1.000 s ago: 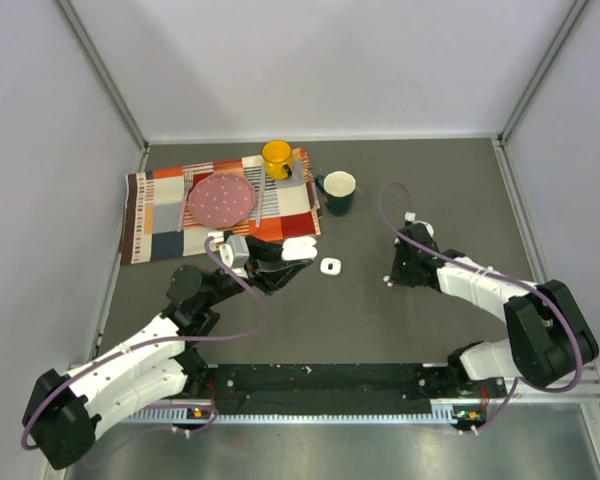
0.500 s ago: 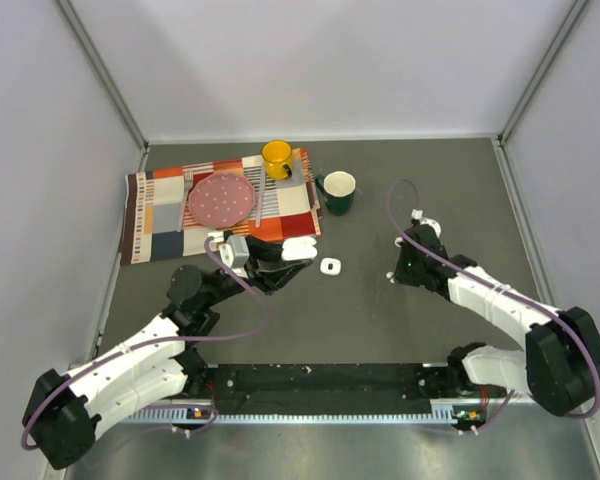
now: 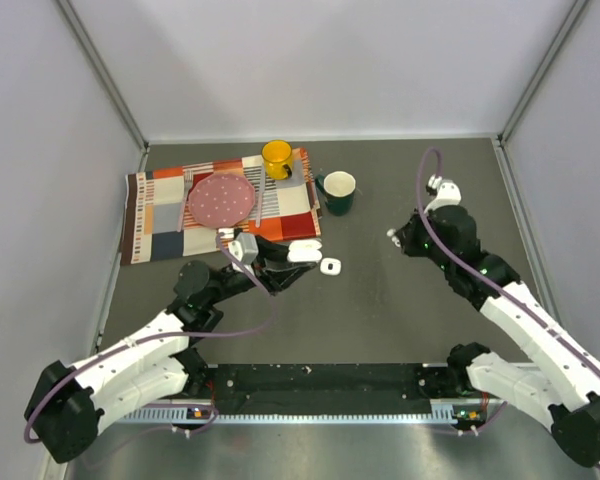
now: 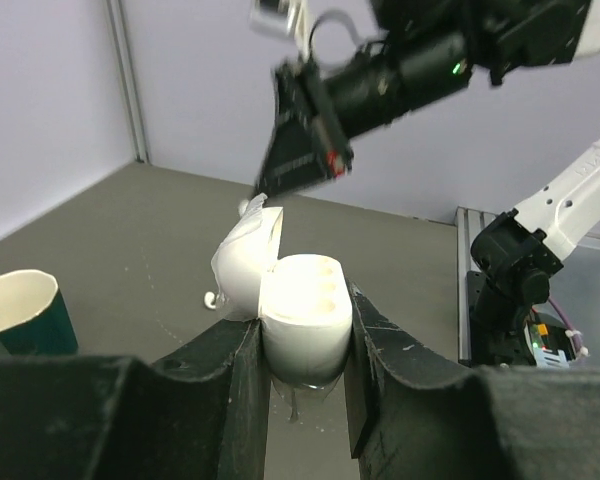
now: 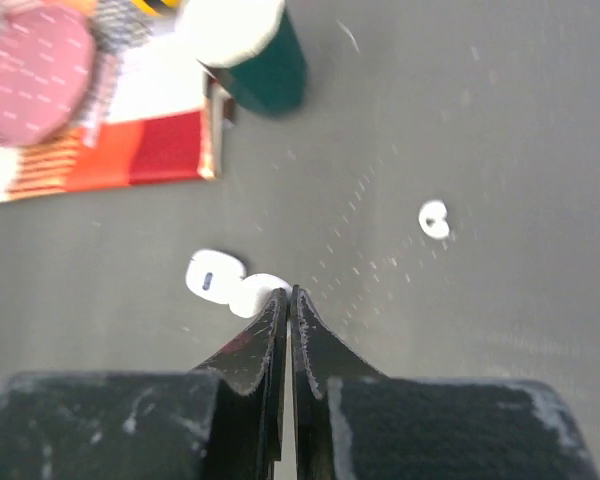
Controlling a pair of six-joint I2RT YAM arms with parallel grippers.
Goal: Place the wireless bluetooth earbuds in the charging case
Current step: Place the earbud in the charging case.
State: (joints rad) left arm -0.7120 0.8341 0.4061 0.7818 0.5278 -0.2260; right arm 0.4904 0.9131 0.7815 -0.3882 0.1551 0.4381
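The charging case (image 4: 302, 300) is a white pebble with its lid (image 4: 242, 260) hinged open to the left. My left gripper (image 4: 302, 318) is shut on its base, and in the top view this gripper (image 3: 296, 256) holds the case (image 3: 302, 250) just off the cloth's corner. My right gripper (image 5: 288, 292) is shut, and a small white earbud (image 5: 252, 297) pokes out at its tips. It hangs in the air (image 3: 393, 240) right of the case. Another earbud (image 5: 433, 218) lies on the table, also seen past the lid (image 4: 212, 298).
A small white piece with a dark mark (image 3: 330, 266) lies on the table just right of the case. A dark green mug (image 3: 338, 190) stands behind it. A patterned cloth (image 3: 160, 215) at the back left carries a pink plate (image 3: 220, 198) and a yellow mug (image 3: 277, 158).
My right gripper has lifted off the table and moved toward the back, its white speck moving with it. The left gripper with the case has edged slightly right.
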